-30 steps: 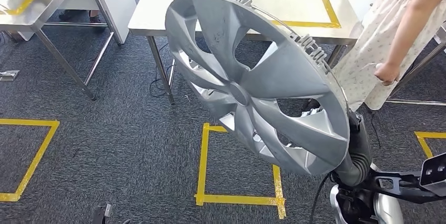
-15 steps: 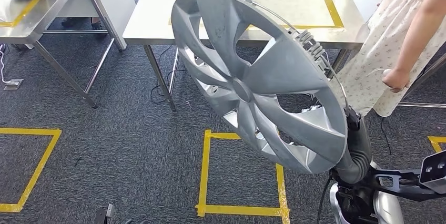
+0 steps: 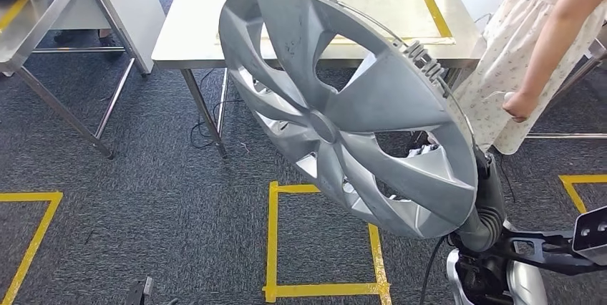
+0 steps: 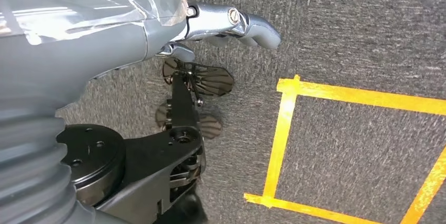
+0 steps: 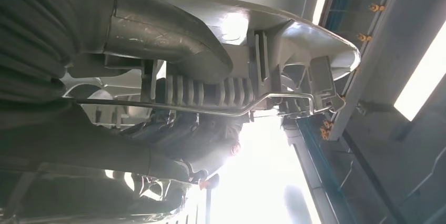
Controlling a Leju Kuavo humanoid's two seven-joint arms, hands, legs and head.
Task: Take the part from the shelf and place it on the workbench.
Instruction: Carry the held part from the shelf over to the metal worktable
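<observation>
Above right robot hand (image 5: 158, 61): hubcap (image 3: 343, 104)

Silver hubcap (image 3: 343, 104), dark grey carpet (image 3: 143, 190), yellow tape squares (image 3: 273, 240).

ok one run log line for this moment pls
phase: carry | right hand: grips hubcap rim, held tilted above floor | left hand: holds nothing | workbench: ahead | person: beside it

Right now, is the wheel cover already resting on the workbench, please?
No, the wheel cover is held up in the air by the right hand, short of the workbench.
</observation>
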